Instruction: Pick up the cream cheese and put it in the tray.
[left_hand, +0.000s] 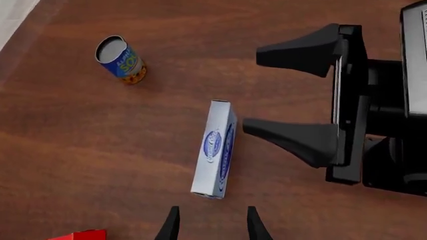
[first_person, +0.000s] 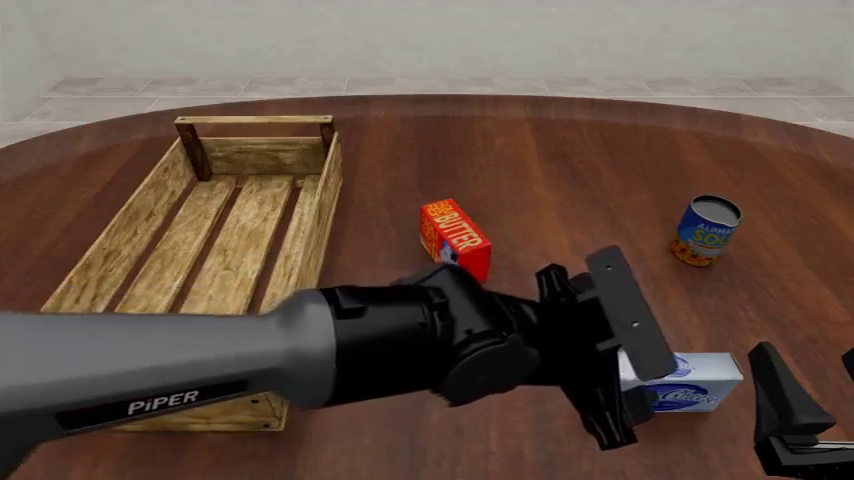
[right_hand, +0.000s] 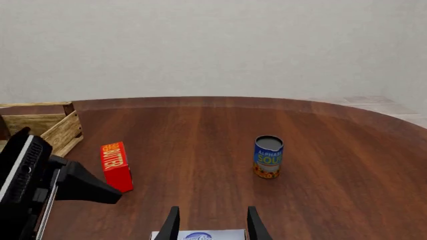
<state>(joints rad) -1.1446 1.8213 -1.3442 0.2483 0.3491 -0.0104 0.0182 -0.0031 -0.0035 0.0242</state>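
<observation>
The cream cheese (left_hand: 215, 150) is a white-and-pale-blue box lying flat on the brown table; it also shows in the front view (first_person: 687, 380), near the front right. My left gripper (left_hand: 213, 226) is open and empty, above the box with its fingers pointing at it. My right gripper (left_hand: 251, 89) is open and empty, beside the box, with one fingertip (left_hand: 248, 126) close to its long side. In the right wrist view the box (right_hand: 200, 235) shows low between the right gripper's (right_hand: 213, 225) fingers. The wooden tray (first_person: 318, 230) stands far left.
A red-orange butter box (first_person: 454, 238) lies flat mid-table, between the tray and the cream cheese. A blue soup can (first_person: 705, 230) stands at the right, beyond the cream cheese. My left arm (first_person: 400, 350) crosses the front of the table.
</observation>
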